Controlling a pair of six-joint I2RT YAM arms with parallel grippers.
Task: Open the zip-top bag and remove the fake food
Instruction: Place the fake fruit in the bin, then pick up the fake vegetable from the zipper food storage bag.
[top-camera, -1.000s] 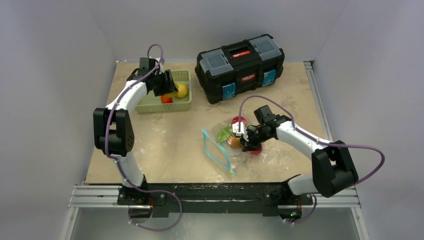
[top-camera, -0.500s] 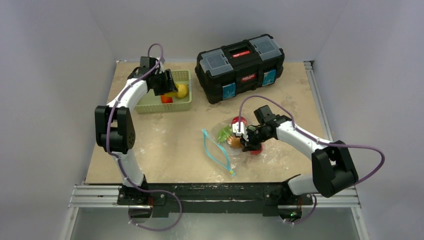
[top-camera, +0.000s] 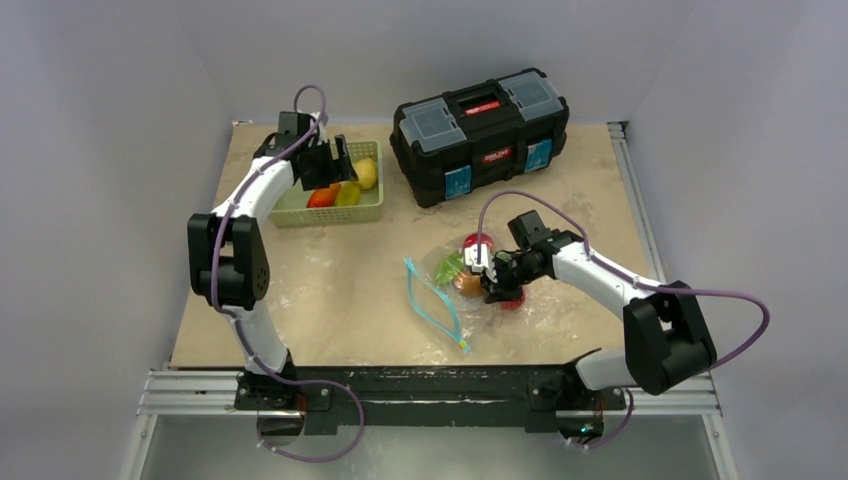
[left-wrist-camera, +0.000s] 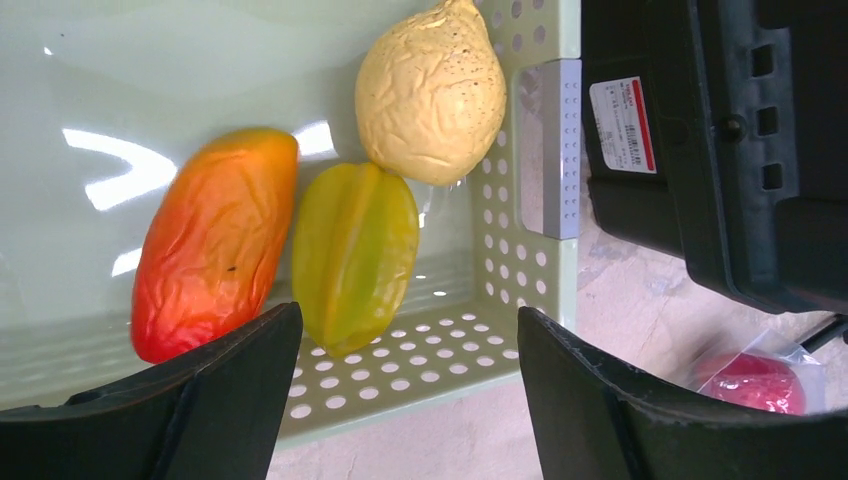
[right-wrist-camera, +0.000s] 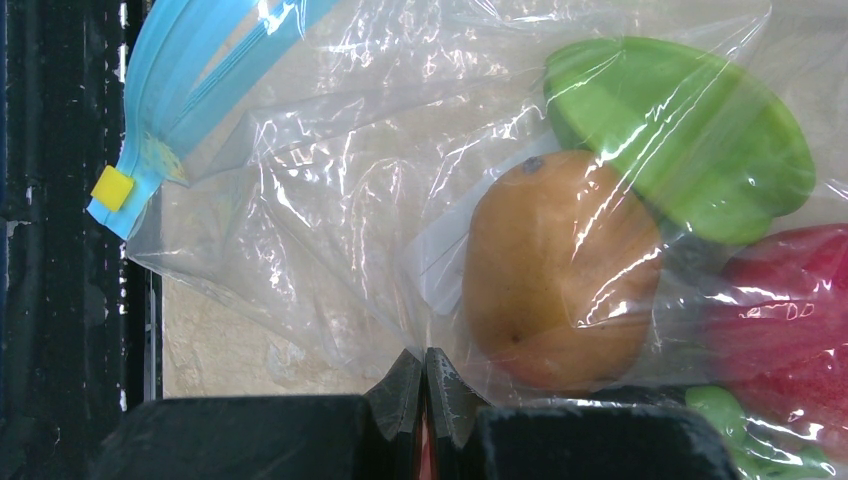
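The clear zip-top bag (top-camera: 455, 285) lies mid-table, its teal zip strip (right-wrist-camera: 190, 85) gaping open toward the near edge. Inside it are an orange fruit (right-wrist-camera: 560, 270), a green piece (right-wrist-camera: 690, 130) and red pieces (right-wrist-camera: 780, 320). My right gripper (right-wrist-camera: 425, 365) is shut, pinching a fold of the bag's plastic beside the orange fruit; it also shows in the top view (top-camera: 490, 272). My left gripper (left-wrist-camera: 405, 340) is open and empty over the green basket (top-camera: 375, 205), which holds a red-orange mango (left-wrist-camera: 210, 240), a yellow-green starfruit (left-wrist-camera: 355, 250) and a pale lemon (left-wrist-camera: 430, 90).
A black toolbox (top-camera: 480, 135) stands at the back, right of the basket, and shows close by in the left wrist view (left-wrist-camera: 720, 150). The black rail (top-camera: 430, 385) runs along the table's near edge.
The starfruit now lies in the basket beside the mango and lemon. My left gripper has opened over the basket. The right arm has not moved.
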